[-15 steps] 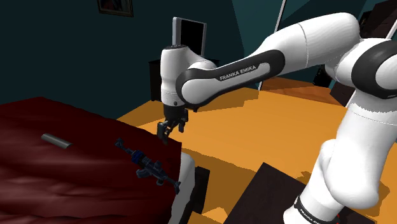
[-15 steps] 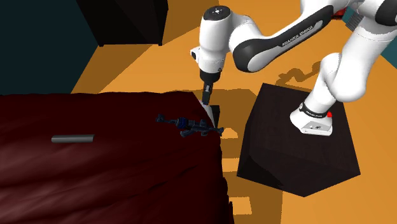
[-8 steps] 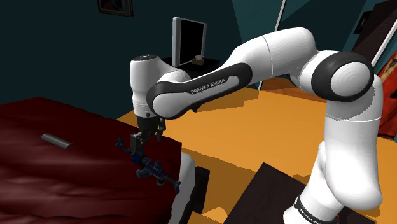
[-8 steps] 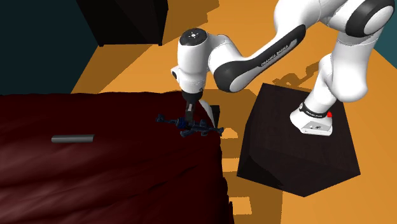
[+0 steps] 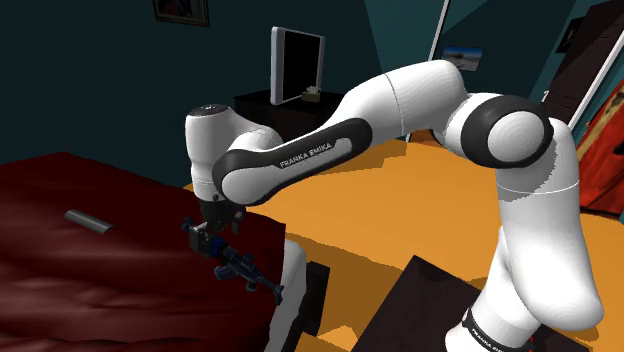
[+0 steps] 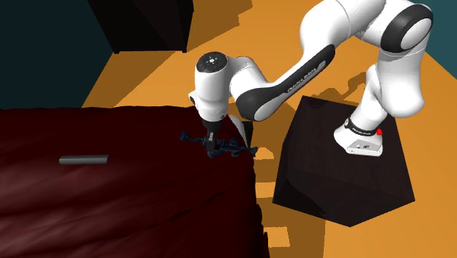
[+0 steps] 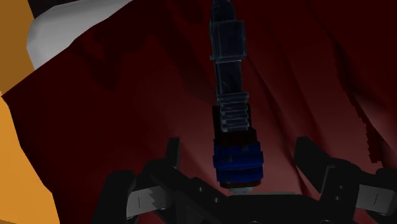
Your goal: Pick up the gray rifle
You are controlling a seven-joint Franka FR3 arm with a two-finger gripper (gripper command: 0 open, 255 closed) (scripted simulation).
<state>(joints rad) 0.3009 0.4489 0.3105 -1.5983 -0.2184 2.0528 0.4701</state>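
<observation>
Shoulder view: a big bed (image 5: 90,290) with a dark red cover takes the lower left, with orange floor (image 5: 400,210) past it. The white arm (image 5: 300,160) reaches from the black stand (image 5: 420,310) at the lower right, over the floor, and down to the bed's near corner. A monitor (image 5: 297,65) sits on a dark cabinet by the teal back wall, and a framed picture (image 5: 180,10) hangs at the top edge.

A grey cylinder (image 5: 88,221) lies on the cover, well apart from the arm and clear of its path. The rifle (image 5: 240,265), dark grey-blue, lies flat on the cover near the bed's corner, close to the white bed side (image 5: 295,290). The gripper (image 5: 208,240) points down at the rifle's far end.

Second exterior view: the stand's whole top is visible, and the gripper is low over the rifle. The hand hides the fingertips.

Wrist view: the fingers (image 7: 173,153) stand apart with the rifle's blue band between them. There is a gap on each side and no contact, so the gripper is open and the rifle is not held. The barrel runs straight away from the gripper over the red cover.
</observation>
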